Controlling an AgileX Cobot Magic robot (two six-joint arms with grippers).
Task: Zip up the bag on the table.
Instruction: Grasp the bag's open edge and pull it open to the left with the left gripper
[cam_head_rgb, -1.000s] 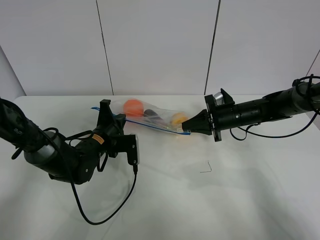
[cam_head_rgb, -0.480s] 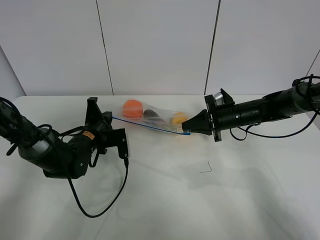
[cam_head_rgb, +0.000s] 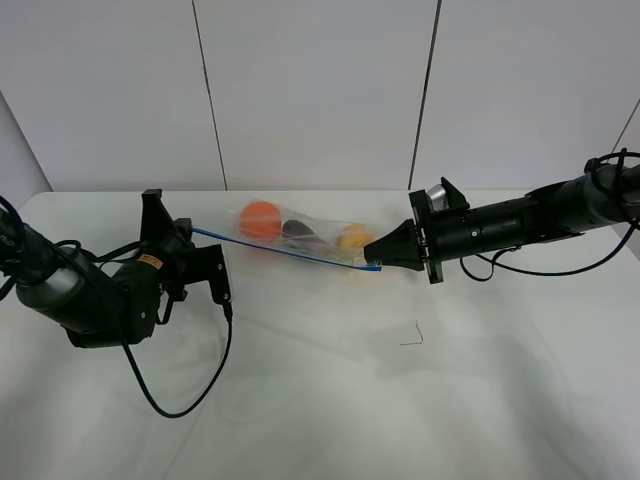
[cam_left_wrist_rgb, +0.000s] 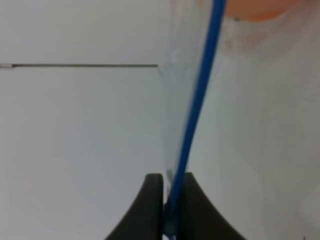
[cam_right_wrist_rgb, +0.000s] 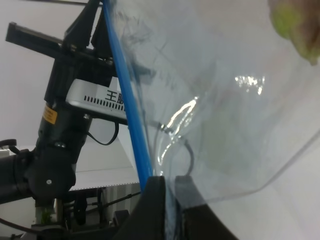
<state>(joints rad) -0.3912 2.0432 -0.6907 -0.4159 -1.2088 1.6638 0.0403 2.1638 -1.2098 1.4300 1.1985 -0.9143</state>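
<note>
Left wrist view: the blue zipper strip (cam_left_wrist_rgb: 197, 105) is pinched by the clenched left gripper (cam_left_wrist_rgb: 170, 185); its far end is clamped by the right gripper (cam_right_wrist_rgb: 167, 182), the bag (cam_head_rgb: 300, 235) stretched between both on the table (cam_head_rgb: 420, 400). The strip should be held taut and the pinch drawn straight along it

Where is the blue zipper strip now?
Exterior high view: the blue zipper strip crosses the table behind centre, its ends pinched by the left gripper and right gripper.
</note>
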